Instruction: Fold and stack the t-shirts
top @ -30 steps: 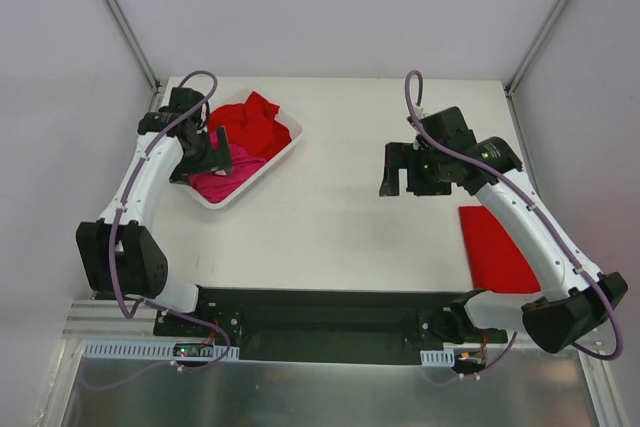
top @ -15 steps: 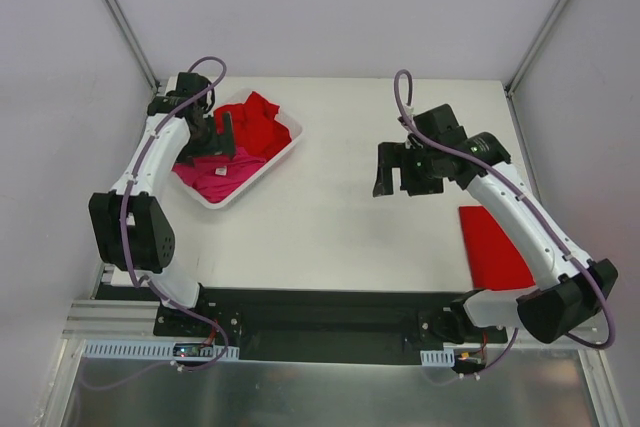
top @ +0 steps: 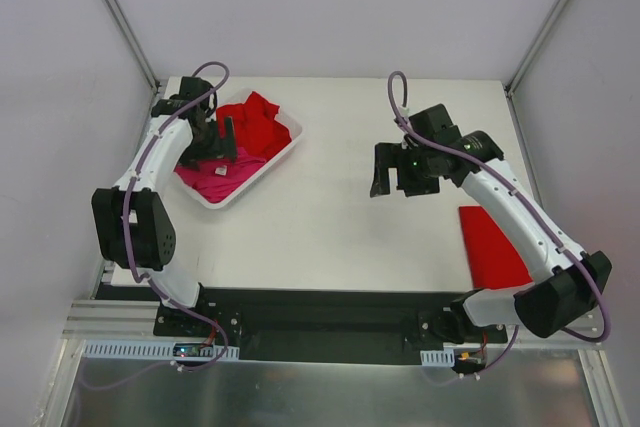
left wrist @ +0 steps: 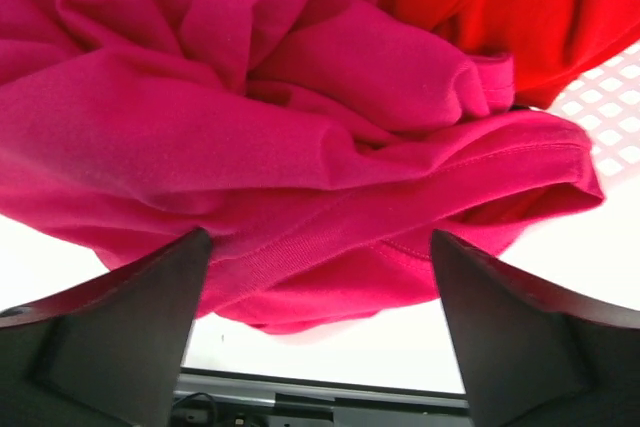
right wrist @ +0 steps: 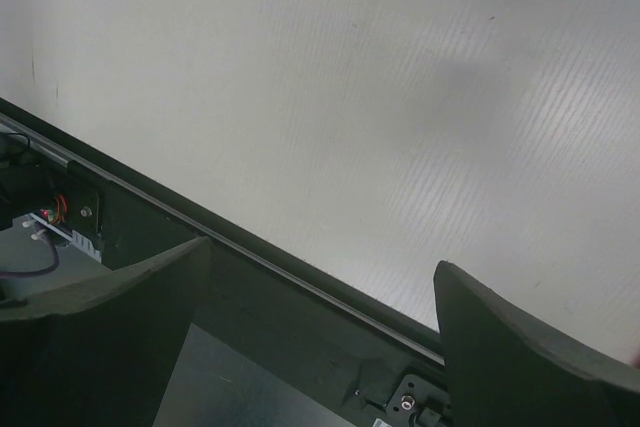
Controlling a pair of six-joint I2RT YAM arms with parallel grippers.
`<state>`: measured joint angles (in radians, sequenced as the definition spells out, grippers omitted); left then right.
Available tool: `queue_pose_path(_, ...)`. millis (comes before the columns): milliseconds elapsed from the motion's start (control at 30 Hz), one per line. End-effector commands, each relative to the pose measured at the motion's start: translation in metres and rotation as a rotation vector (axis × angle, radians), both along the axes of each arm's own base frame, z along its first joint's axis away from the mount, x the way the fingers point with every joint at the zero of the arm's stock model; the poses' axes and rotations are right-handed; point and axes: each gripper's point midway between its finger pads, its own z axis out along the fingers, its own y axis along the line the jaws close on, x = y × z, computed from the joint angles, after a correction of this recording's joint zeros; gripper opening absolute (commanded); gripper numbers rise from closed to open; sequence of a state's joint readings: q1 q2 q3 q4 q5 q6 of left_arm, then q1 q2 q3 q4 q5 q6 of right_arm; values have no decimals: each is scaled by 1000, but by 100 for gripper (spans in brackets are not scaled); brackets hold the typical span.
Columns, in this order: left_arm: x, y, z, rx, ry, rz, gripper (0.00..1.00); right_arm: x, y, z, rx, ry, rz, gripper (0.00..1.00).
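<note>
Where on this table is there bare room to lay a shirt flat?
The middle of the table, between the white basket and the folded red shirt, is bare; the right end effector hovers over it. Crowded: far-left corner, basket and left end effector.

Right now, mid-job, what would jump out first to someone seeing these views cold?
The bright heap in the white basket at the far left: a magenta-pink t-shirt bunched beside a crumpled red t-shirt, with the left gripper open just above the pink one. Next, a folded red t-shirt lies flat near the table's right edge, while the right gripper hangs open over bare table near the middle.
</note>
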<state>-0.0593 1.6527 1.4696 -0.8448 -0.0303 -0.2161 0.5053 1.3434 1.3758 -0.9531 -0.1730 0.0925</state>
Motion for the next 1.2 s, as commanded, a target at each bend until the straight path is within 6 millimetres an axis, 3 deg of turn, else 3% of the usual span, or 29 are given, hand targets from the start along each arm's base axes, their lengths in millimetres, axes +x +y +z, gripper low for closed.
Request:
queue_pose_path(0, -2, -3, -16, 2, 45, -20, 81, 2, 3, 0, 19, -6, 0, 96)
queue_pose_path(67, 0, -3, -20, 0, 56, -24, 63, 0, 2, 0, 19, -4, -2, 96)
queue_pose_path(133, 2, -6, -19, -9, 53, -42, 0, -2, 0, -1, 16, -6, -5, 96)
queue_pose_path(200, 5, -2, -11, 12, 32, -32, 0, -5, -2, -2, 13, -7, -8, 96)
queue_pose_path(267, 8, -3, 19, 54, -46, -28, 0, -9, -6, -5, 4, -4, -10, 96)
queue_pose_path(300, 16, -3, 48, 80, -135, -15, 0, -10, -7, -7, -1, -2, -7, 96)
queue_pose_path(367, 18, -31, 115, 31, -342, -80, 0, -12, -8, -9, -6, 2, -6, 96)
queue_pose_path(400, 22, -43, 159, 1, -470, -112, 0, -12, -8, -9, -5, 6, -4, 96)
queue_pose_path(433, 16, -69, 202, -58, -611, -181, 0, -13, -8, -10, -4, 10, -8, 96)
queue_pose_path(500, -2, -96, 262, -185, -771, -251, 0, -13, -7, -11, -4, 12, -2, 96)
queue_pose_path(533, -14, -119, 274, -291, -789, -326, 0, -12, -7, -11, -5, 10, 1, 96)
queue_pose_path(567, -20, -129, 286, -355, -819, -343, 0, -13, -7, -12, -8, 16, 1, 96)
queue_pose_path(633, -45, -140, 290, -463, -807, -344, 0, -12, -8, -12, -14, 13, 4, 96)
queue_pose_path(667, -55, -148, 277, -500, -770, -338, 0, -11, -10, -13, -20, 12, -3, 96)
queue_pose_path(700, -75, -144, 288, -524, -811, -346, 0, -12, -10, -14, -25, 12, -2, 96)
queue_pose_path(767, -95, -144, 277, -558, -793, -352, 0, -12, -11, -17, -31, 14, -3, 96)
queue_pose_path(800, -113, -139, 287, -578, -837, -366, 0, -12, -11, -17, -29, 17, -1, 96)
queue_pose_path(900, -148, -142, 284, -651, -831, -438, 0, -14, -11, -25, -39, 45, 4, 96)
queue_pose_path(1033, -171, -162, 252, -764, -688, -535, 0, -12, -8, -28, -42, 53, 16, 96)
queue_pose_path(1067, -171, -168, 233, -789, -622, -549, 0, -10, -7, -28, -41, 58, 20, 96)
queue_pose_path(1133, -173, -180, 208, -829, -505, -585, 81, -8, -4, -27, -35, 61, 27, 96)
queue_pose_path(1167, -168, -179, 186, -819, -444, -533, 99, -7, -2, -26, -30, 61, 33, 96)
